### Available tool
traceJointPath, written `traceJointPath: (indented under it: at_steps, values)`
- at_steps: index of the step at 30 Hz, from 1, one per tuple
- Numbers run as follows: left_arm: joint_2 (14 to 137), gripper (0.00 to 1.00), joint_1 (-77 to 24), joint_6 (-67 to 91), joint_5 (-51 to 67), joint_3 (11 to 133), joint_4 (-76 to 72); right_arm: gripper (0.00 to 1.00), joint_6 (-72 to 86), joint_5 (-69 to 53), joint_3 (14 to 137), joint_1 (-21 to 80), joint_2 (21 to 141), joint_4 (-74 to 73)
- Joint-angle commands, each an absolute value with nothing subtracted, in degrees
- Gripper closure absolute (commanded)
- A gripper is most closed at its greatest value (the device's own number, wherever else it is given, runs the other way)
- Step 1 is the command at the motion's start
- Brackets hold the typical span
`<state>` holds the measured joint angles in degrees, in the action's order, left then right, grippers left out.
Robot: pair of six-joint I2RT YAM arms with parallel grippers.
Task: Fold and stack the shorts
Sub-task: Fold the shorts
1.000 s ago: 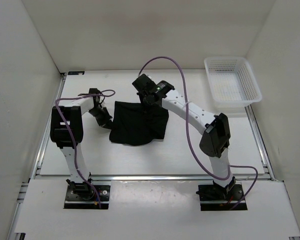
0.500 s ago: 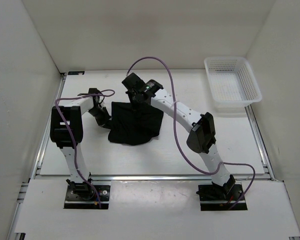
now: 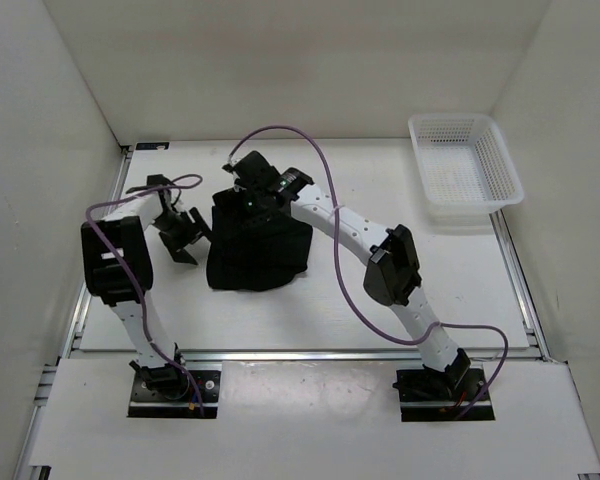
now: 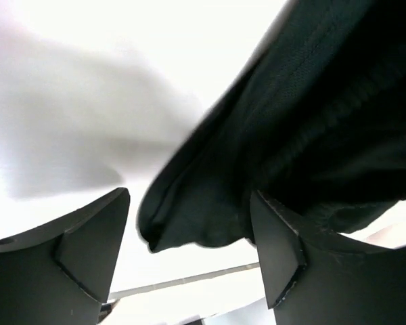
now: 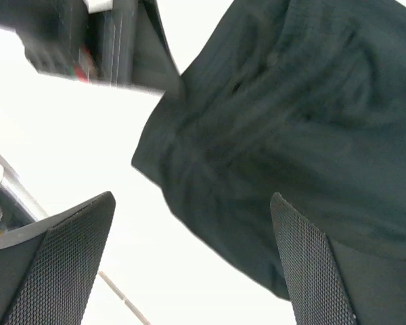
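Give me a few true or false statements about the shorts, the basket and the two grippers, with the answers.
The shorts lie in the basket. False: they lie on the table, and the basket is empty.
The left gripper is open. True.
The right gripper is shut on the shorts. False: it is open.
The basket stands at the table's far right. True.
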<state>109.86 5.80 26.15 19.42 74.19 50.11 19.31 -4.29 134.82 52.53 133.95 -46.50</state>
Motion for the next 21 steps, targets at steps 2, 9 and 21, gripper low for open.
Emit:
traceJointPath:
  at_steps: [2,9,21]
  values:
    - [100.6,0.15,10.5,23.6,17.8,78.9,55.1,0.00,16.8,-15.1,123.6,52.8,122.6,-33.4]
    - [97.5,0.22,4.1,22.4,11.4,84.7,57.5,0.04,24.6,-11.2,93.3,41.9,102.3,-23.0]
    - [111.4,0.01,-8.1,21.8,2.0,91.8,57.5,0.01,27.8,-8.4,65.9,24.4,84.6,-27.2]
